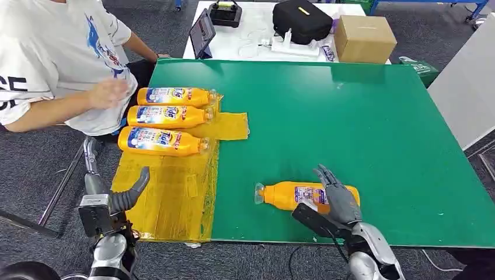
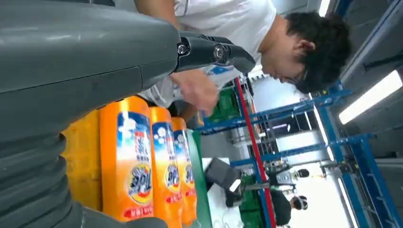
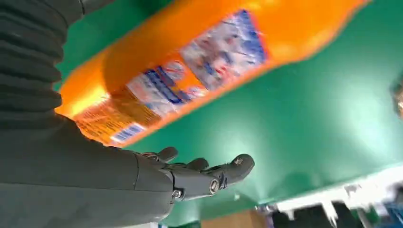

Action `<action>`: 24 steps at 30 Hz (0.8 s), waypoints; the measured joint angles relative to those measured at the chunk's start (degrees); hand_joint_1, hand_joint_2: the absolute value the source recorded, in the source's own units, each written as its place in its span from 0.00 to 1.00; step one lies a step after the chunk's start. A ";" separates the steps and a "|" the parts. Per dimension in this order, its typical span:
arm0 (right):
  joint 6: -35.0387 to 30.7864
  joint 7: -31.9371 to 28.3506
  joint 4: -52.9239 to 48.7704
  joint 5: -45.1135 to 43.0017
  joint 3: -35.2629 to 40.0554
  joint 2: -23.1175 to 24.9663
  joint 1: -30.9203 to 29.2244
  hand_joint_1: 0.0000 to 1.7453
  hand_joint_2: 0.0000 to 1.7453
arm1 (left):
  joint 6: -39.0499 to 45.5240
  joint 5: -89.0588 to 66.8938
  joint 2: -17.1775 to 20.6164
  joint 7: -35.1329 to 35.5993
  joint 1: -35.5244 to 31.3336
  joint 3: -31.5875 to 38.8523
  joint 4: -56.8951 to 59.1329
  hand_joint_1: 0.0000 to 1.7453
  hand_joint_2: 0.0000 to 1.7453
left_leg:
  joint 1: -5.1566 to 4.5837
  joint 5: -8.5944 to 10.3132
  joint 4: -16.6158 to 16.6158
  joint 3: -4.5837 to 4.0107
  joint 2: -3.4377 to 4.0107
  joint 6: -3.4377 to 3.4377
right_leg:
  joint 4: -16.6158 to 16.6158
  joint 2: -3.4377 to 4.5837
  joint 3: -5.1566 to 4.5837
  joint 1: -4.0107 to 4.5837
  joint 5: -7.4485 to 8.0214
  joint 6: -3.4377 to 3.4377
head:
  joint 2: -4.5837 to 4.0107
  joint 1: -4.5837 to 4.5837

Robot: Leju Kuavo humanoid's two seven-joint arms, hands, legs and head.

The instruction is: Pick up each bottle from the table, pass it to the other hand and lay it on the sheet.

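Observation:
An orange bottle (image 1: 292, 195) lies on its side on the green table (image 1: 362, 134) near the front edge, cap toward the sheet. My right hand (image 1: 337, 197) reaches over its base end with fingers stretched out. In the right wrist view the bottle (image 3: 204, 66) is close, and the fingers (image 3: 209, 175) stay straight beside it without closing. Three more orange bottles (image 1: 163, 116) lie side by side on the yellow sheet (image 1: 169, 204) at the table's left. My left hand (image 1: 125, 197) hovers empty at the sheet's left edge. Its wrist view shows those bottles (image 2: 142, 166) past the fingers (image 2: 214, 51).
A person in a white shirt (image 1: 52, 64) sits at the table's left, with a hand (image 1: 108, 93) near the farthest bottles. Behind the green table, a white table holds a black bag (image 1: 300, 20), a cardboard box (image 1: 365, 38) and a tablet (image 1: 202, 32).

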 measured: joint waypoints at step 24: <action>5.42 2.25 13.82 -2.77 -0.17 -6.77 -9.12 0.00 1.00 | -2.60 1.12 -0.44 0.72 -4.45 -4.33 7.13 0.00 1.00 | 0.00 0.03 0.02 0.00 0.05 0.01 | 0.02 0.02 0.01 -0.01 0.06 0.05 | 0.00 0.00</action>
